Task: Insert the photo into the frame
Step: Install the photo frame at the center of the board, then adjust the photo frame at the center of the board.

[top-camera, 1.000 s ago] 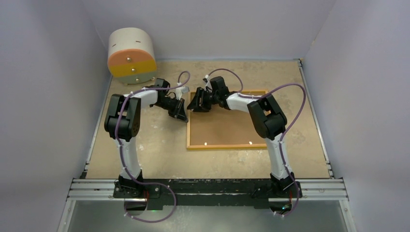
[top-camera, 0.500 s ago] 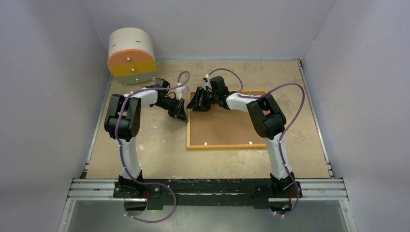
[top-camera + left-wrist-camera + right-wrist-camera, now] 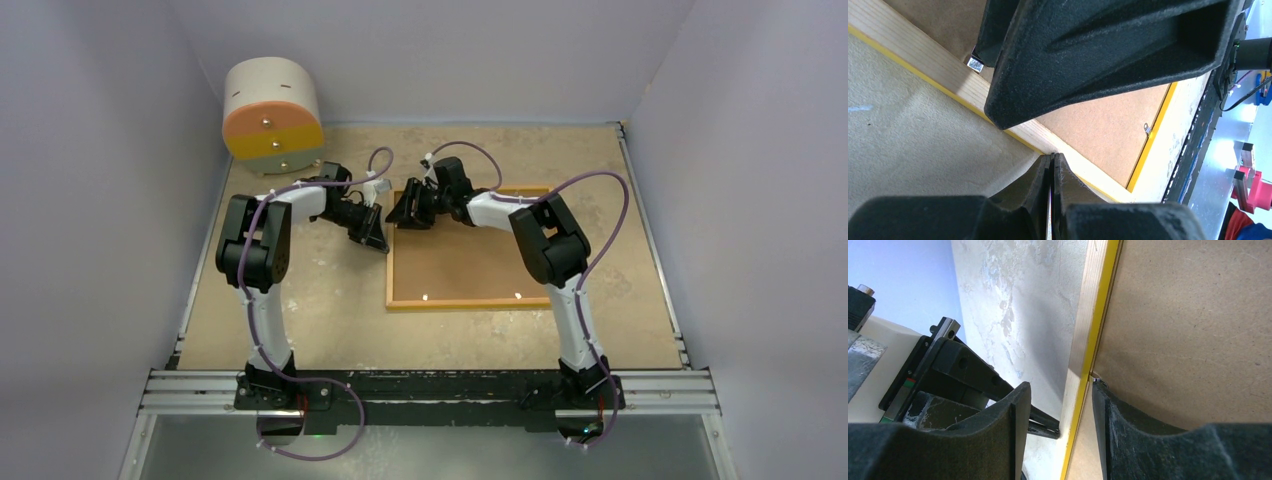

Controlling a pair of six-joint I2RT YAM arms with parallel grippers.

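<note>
Yellow frame [image 3: 468,300] lies back-up mid top view, photo not visible; the half-open right gripper [image 3: 400,217] astride its upper-left rim should close squarely, left gripper [image 3: 379,242] shut alongside.

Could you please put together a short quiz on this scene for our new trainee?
1. True or false: the frame lies back up, with its brown backing board showing.
2. The right fingers stand: A, astride the frame's rim, one outside and one on the backing board; B, both outside the frame; C, both on the backing board.
3. Fill in: the left fingers are pressed ____.

Key: 1 true; 2 A; 3 together.
</note>
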